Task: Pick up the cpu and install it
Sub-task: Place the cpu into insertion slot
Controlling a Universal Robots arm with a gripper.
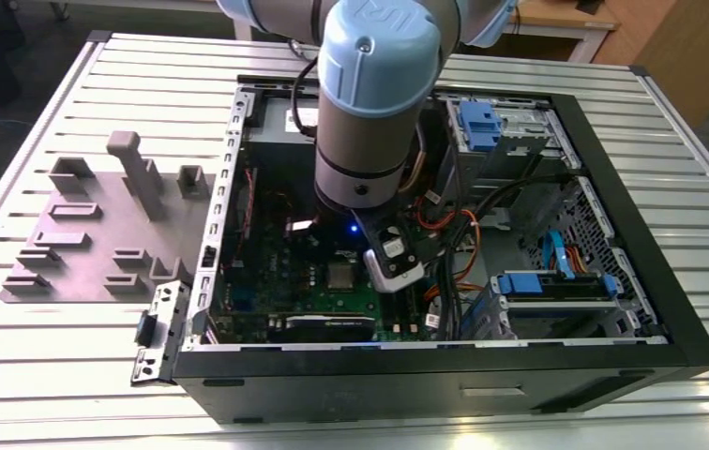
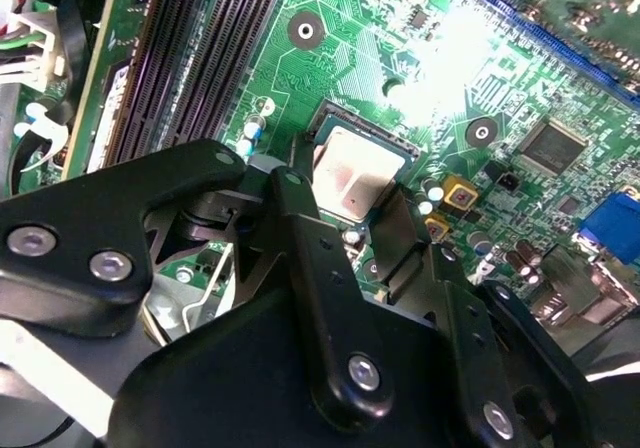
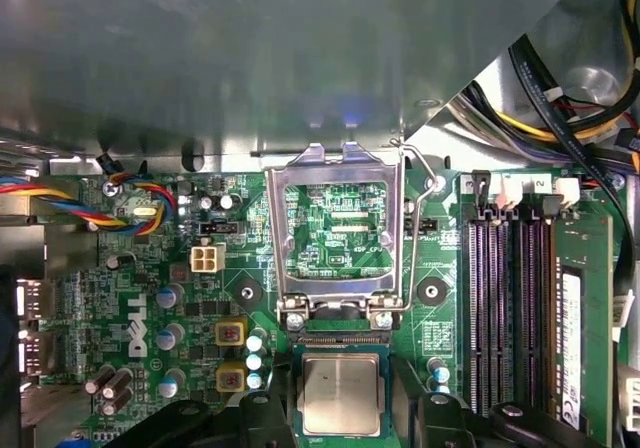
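Observation:
The cpu (image 3: 340, 393) is a pale silver square lying level in the socket frame on the green motherboard (image 3: 150, 298); it also shows in the second wrist view as the cpu (image 2: 355, 173). My gripper (image 3: 342, 413) has a black finger against each of two opposite sides of the chip and is shut on it. In the second wrist view the gripper (image 2: 350, 203) reaches down onto the chip, and its fingers (image 2: 295, 203) flank it. The silver socket bracket (image 3: 340, 228) stands flipped open behind the chip, its wire lever (image 3: 420, 183) raised. In the exterior view the arm (image 1: 368, 122) reaches down into the open computer case (image 1: 630, 281).
Black memory slots (image 3: 510, 308) run beside the socket. Coloured cable bundles (image 3: 580, 98) hang near the case wall. Blue drive brackets (image 1: 555, 281) sit at the exterior view's right. A grey fixture plate (image 1: 92, 234) with upright blocks lies on the slatted table at the exterior view's left.

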